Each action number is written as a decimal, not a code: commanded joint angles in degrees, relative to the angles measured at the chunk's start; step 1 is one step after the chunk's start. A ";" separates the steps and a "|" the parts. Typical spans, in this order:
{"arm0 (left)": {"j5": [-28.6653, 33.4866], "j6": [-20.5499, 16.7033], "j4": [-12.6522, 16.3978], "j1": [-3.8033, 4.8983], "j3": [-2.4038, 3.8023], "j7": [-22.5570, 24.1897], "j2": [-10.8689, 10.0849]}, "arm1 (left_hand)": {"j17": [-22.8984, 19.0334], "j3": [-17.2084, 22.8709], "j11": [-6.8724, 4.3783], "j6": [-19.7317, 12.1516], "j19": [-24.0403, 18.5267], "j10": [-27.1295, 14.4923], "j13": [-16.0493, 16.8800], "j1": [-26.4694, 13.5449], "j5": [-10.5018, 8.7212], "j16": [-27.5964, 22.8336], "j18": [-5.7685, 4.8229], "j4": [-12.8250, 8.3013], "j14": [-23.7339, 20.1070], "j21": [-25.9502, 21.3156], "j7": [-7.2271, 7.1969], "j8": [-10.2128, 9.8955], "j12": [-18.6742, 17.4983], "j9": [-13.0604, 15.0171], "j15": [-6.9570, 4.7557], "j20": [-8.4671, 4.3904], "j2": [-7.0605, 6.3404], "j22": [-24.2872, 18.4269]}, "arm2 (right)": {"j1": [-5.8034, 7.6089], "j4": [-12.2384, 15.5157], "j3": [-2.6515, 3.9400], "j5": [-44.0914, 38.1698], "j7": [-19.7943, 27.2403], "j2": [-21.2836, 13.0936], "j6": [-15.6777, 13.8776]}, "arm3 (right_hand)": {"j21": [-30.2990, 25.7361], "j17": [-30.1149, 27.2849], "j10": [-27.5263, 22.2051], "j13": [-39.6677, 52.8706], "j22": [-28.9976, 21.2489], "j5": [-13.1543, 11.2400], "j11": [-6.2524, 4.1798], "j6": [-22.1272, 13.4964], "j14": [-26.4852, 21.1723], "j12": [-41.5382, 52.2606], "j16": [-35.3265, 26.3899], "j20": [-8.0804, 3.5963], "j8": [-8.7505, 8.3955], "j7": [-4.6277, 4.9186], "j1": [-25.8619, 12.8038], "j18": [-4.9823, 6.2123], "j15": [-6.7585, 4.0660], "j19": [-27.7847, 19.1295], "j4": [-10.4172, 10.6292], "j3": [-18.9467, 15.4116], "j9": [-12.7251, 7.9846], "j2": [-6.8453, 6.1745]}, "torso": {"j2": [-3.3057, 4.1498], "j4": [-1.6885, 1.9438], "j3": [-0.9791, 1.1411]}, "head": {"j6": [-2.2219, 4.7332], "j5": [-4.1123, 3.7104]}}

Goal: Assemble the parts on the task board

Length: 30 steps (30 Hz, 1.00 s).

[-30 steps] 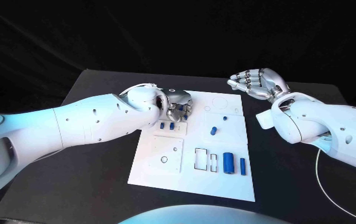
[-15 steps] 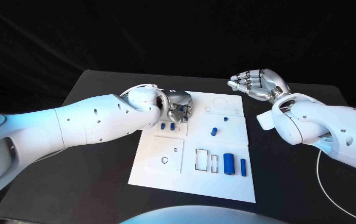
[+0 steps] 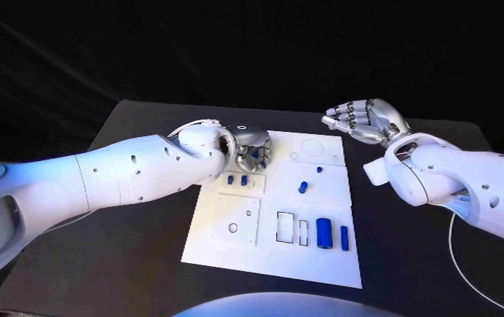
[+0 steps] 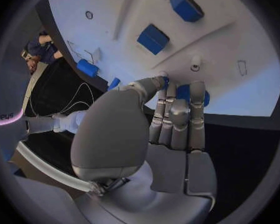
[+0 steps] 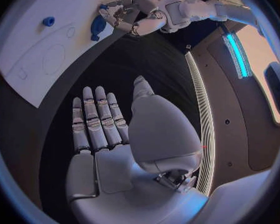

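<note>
Little has shifted across the last second: both arms hold nearly the same poses, and the right hand has stayed still. Left of centre in the head view, the left hand [image 3: 250, 149] sits low over the upper left corner of the task board [image 3: 242, 248], fingers curled down; the left wrist view shows its fingertips [image 4: 177, 92] closed on a blue part [image 4: 185, 92] at the board's edge, thumb against it, so it appears to be grasping that piece. Just below the hand, two small blue parts [image 3: 237, 179] stand side by side. Mid-board lies a small blue peg [image 3: 302, 185], alone. Lower and further right, a wide blue block [image 3: 323, 231] and a slim blue bar [image 3: 344, 237] lie just beside each other, next to outlined empty slots [image 3: 285, 225]. At upper right, off the board over the black table [image 3: 137, 266], the right hand [image 3: 363, 122] hangs released, fingers apart and holding nothing. Step in hand, as I judge it: seating or lifting the pinched part. To do it well, keep the pinch square, move straight along the socket's axis, avoid nudging the two neighbours below, and leave the right hand parked well apart.
</note>
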 commanded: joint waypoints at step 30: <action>7.35 -0.25 6.23 0.07 2.87 0.22 -9.68 | 0.31 0.64 0.20 0.92 0.95 2.16 -0.23 -1.66 -0.03 0.65 0.09 -0.93 0.99 1.69 0.37 -1.29 -2.96 0.56 0.14 0.04 -0.51 1.83 | -0.01 -0.10 0.01 -0.89 0.25 0.07 0.26 | 0.18 -0.14 0.45 -0.09 -0.13 -0.12 -0.05 0.44 0.13 -0.24 -0.04 0.04 -0.03 3.18 0.18 0.06 -0.04 0.11 -0.11 -0.16 -0.13 0.51 | 0.02 0.10 -0.08 | 0.38 -0.44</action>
